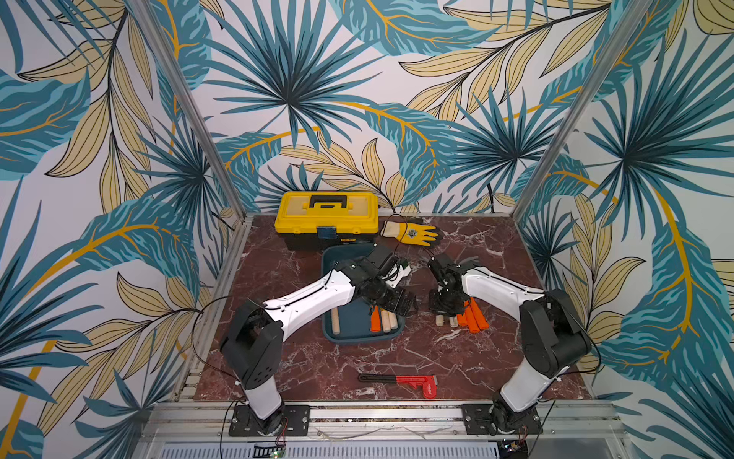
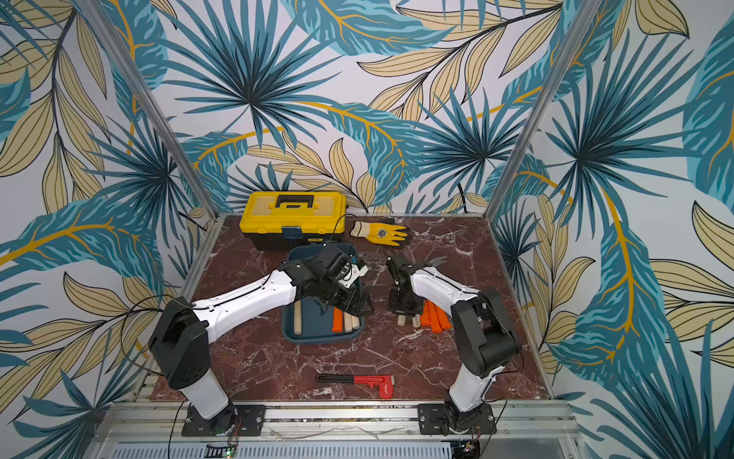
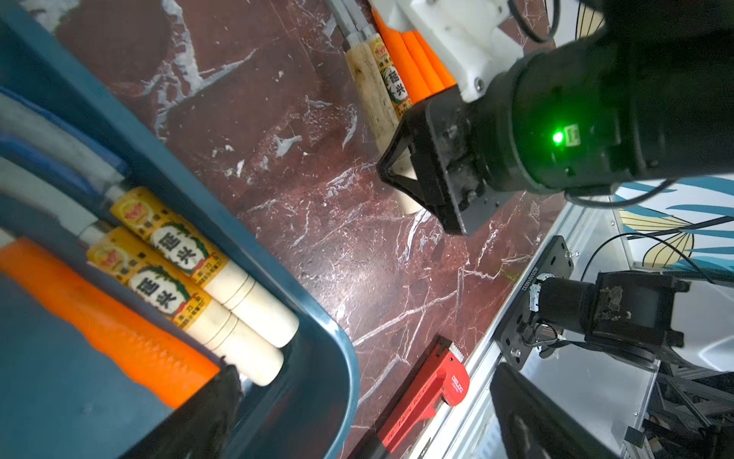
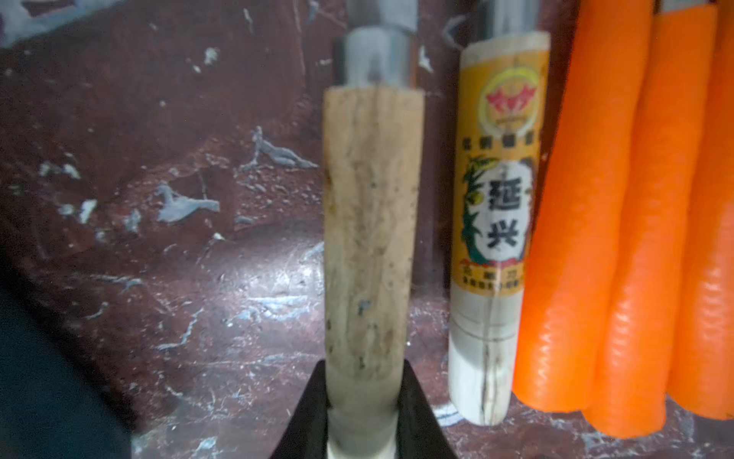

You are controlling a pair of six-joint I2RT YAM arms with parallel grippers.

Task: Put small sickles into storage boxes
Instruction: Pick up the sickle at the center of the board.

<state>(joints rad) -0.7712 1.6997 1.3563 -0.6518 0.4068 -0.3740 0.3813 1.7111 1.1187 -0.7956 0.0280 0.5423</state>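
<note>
So here's where we're at: the right gripper (image 4: pixel 363 401) has its fingers (image 4: pixel 423 421) clamped tight on the butt end of a plain wooden sickle handle (image 4: pixel 369 238), blade end pointing away from them; we can't tell if it's off the marble table (image 1: pixel 302 357). Just beside those fingers, on the side away from the blue tray (image 1: pixel 359 340), lies a labelled wooden handle (image 4: pixel 496 238), then three orange handles (image 4: pixel 595 258) packed touching each other. The left gripper (image 1: pixel 401 306) hangs over that tray, and its two black fingers are spread wide open, one of them right at the end of an orange handle (image 3: pixel 107 318) in the tray. Next to that sit two labelled wooden handles (image 3: pixel 186 258) against the tray wall, with one more wooden handle (image 1: pixel 335 320) across the tray. The yellow toolbox (image 1: pixel 325 216), glove (image 1: pixel 413 232) and red wrench (image 1: pixel 413 383) sit well away from both grippers.
</note>
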